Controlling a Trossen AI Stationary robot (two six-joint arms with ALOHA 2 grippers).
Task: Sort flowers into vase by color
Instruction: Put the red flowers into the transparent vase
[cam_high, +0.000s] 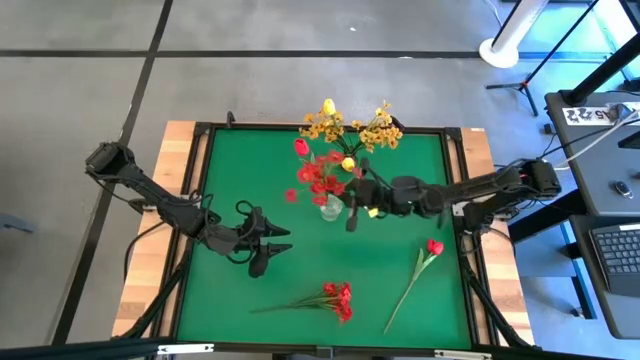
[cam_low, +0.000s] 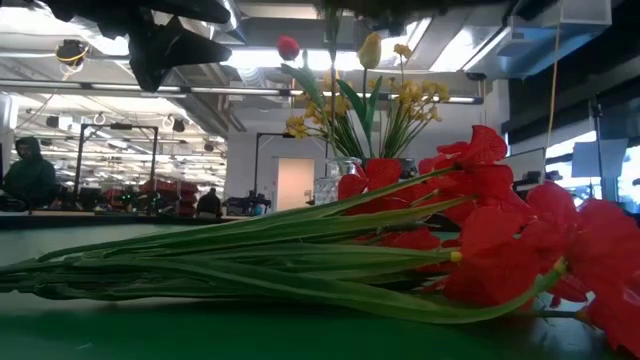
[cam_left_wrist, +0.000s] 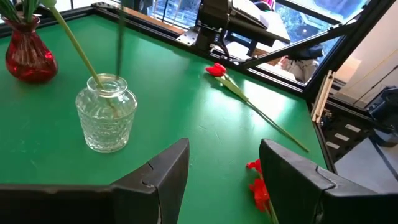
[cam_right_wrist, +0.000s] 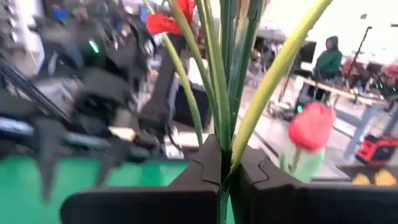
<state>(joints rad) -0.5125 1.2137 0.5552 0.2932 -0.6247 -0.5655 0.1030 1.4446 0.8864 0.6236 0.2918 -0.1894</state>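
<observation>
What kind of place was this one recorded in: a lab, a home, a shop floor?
Most likely a robotics lab or workshop. The green table sits in a black frame on a bare grey floor, a laptop stands on a side bench, and the low view shows more workbenches and a person under exposed ceiling lights.

red vase (cam_left_wrist: 28, 53) top cut off, left arm (cam_right_wrist: 93, 106) blurred

A grey floor (cam_high: 80, 120) crossed by dark lines surrounds the green surface (cam_high: 300, 270) with its wooden edges. At the high view's right stands a dark desk (cam_high: 600, 180) bearing a keyboard (cam_high: 618, 255). At the upper right is a white pole base (cam_high: 500, 50). The low view shows ceiling lights (cam_low: 60, 25) and, at far left, a hooded person (cam_low: 30, 175).
</observation>
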